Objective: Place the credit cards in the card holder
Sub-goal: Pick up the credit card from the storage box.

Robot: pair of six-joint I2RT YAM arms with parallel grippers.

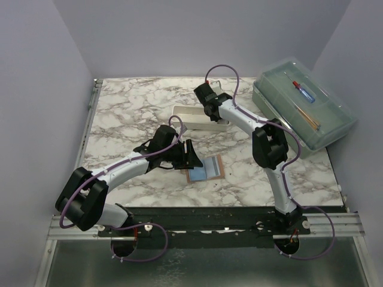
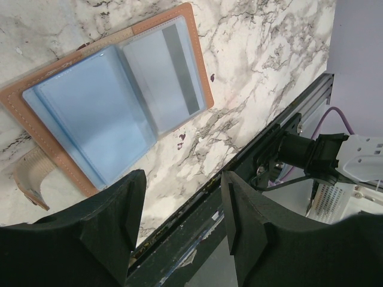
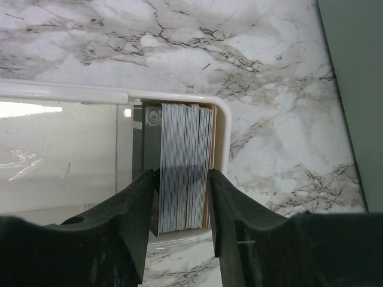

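Over at the far side of the marble table (image 1: 128, 101), the right gripper (image 3: 182, 182) has gone down into the end of a white tray (image 3: 222, 122). The credit cards (image 3: 187, 137) stand there on edge in a tight stack, packed against the tray's rounded corner, with a dark grey slab against their left face. One black finger sits on each side of the stack, though how firm a grip that is on the bundle, if it is one yet, I cannot tell. The cards rest inside the tray.

Nearer the arms' bases, the card holder (image 2: 111, 98) lies flat on the table, opened wide. It has a tan stitched border and two blue-grey panels, and the strap trails off one edge. One panel shows a pale card with a dark stripe down it.

The left gripper (image 2: 179, 209) hangs just above the card holder's far left corner. Its jaws stand well apart with nothing between them, and they touch nothing.

A large clear box (image 1: 302, 110) with a lid sits at the far right corner, well apart from the tray.
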